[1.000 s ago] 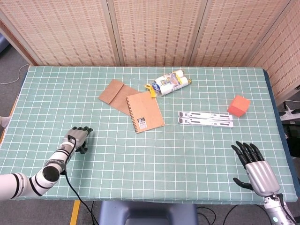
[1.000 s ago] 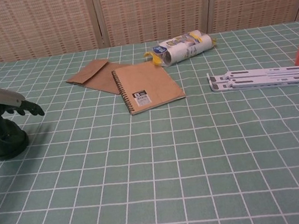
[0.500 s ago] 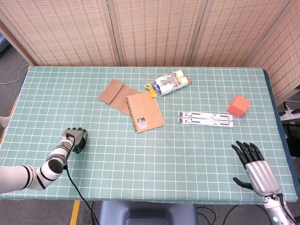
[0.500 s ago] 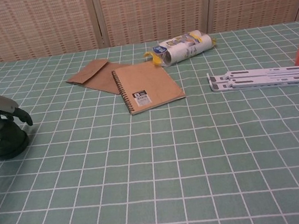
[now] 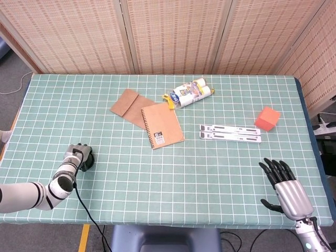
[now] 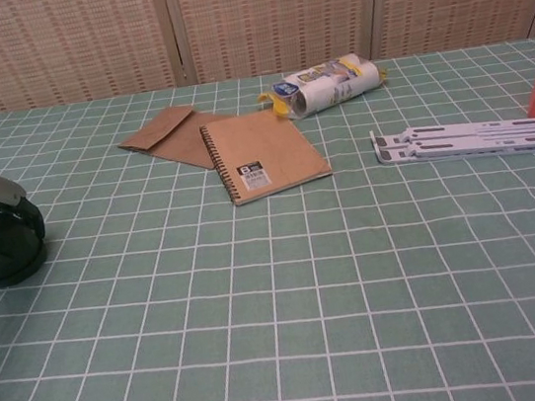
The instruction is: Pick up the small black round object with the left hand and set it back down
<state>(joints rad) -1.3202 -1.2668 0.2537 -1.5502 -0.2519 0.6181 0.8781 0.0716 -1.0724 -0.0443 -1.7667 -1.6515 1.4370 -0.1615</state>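
The small black round object [image 6: 7, 259] stands on the green checked tablecloth near its left front edge; the head view shows only a sliver of the black object [image 5: 89, 160] beside the hand. My left hand [image 5: 77, 157] lies over its top with dark fingers [image 6: 30, 224] curled down around it, and it grips the object, which rests on the cloth. My right hand [image 5: 284, 186] hovers at the front right corner with fingers spread and nothing in it; the chest view does not show it.
Toward the middle back lie a brown envelope [image 5: 125, 104], a spiral notebook [image 5: 162, 125] and a wrapped roll [image 5: 191, 93]. A flat white stand [image 5: 230, 133] and an orange block [image 5: 267, 118] sit to the right. A black cable trails off the front edge below my left arm.
My left hand has drawn back to the left and its fingers, stretched out past the object a second ago, have curled down around it. The right hand has not moved.
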